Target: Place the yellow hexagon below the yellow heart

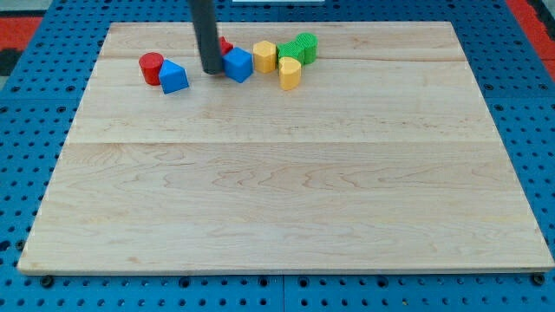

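Two yellow blocks, hexagon (pixel 264 55) and heart (pixel 290 73); two blue (pixel 238 65) (pixel 173 78), two green (pixel 300 47), two red (pixel 152 68). My tip (pixel 212 71) touches one blue. No claw shows. Pale wooden counter (pixel 286 191), blue pegboard (pixel 35 130).

This looks like a robotics lab bench rather than a home or shop. A pale wooden tabletop (pixel 286 199) lies on a blue perforated base plate (pixel 26 130) with regular rows of holes, and a red perforated panel (pixel 22 22) shows at the far left. A dark rod (pixel 206 35) reaches down among small coloured test blocks.
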`<state>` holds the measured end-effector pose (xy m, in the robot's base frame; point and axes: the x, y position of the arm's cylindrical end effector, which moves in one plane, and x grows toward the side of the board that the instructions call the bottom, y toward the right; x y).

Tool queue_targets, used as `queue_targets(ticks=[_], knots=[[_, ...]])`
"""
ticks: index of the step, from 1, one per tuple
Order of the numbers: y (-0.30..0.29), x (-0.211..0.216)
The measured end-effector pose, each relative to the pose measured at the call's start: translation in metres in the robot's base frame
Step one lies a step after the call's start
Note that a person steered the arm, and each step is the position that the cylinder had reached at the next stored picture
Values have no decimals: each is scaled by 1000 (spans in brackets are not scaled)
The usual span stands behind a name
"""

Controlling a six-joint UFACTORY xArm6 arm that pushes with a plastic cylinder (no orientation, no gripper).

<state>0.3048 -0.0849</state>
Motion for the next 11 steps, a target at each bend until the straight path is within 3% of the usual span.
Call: queue_targets(ticks=[3, 5, 6, 7, 9, 11], knots=[[3, 0], [-36, 18], [-54, 0], [-57, -64], [-12, -68], [52, -42]])
